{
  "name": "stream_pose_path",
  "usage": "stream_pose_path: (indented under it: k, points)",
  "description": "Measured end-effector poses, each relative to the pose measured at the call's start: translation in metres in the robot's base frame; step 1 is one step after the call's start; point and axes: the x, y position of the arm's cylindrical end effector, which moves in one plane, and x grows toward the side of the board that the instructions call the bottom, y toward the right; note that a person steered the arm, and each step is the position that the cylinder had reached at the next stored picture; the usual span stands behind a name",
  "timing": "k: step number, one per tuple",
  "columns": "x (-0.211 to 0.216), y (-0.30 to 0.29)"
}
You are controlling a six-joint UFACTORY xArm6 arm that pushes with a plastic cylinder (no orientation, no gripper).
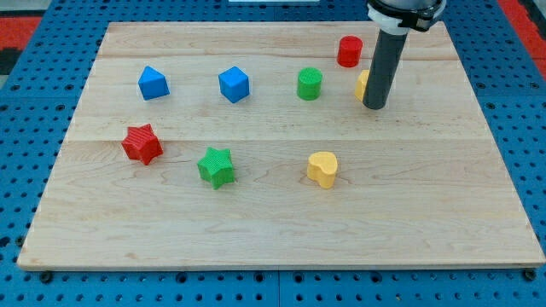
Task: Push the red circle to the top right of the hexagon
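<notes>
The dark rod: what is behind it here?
A yellow block sits behind the rod, only its left edge showing, so its shape is covered. My tip rests on the board below the red circle.

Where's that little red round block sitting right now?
The red circle sits near the view's top right of the wooden board, up and right of the green cylinder. My tip is just below and right of it, not touching.
</notes>
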Motion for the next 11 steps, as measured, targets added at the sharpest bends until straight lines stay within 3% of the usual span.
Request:
stream_pose_path:
  k: [2, 3, 4, 5, 6, 7, 8, 9, 10, 11]
  points:
    - [-0.009, 0.008]
    - [-0.021, 0.061]
    - [-0.098, 0.075]
    - [-0.157, 0.007]
    - [-0.18, -0.082]
    - [-0.143, -0.077]
    - [-0.128, 0.014]
    - [-0.114, 0.034]
    - [-0.148, 0.004]
    - [-0.129, -0.024]
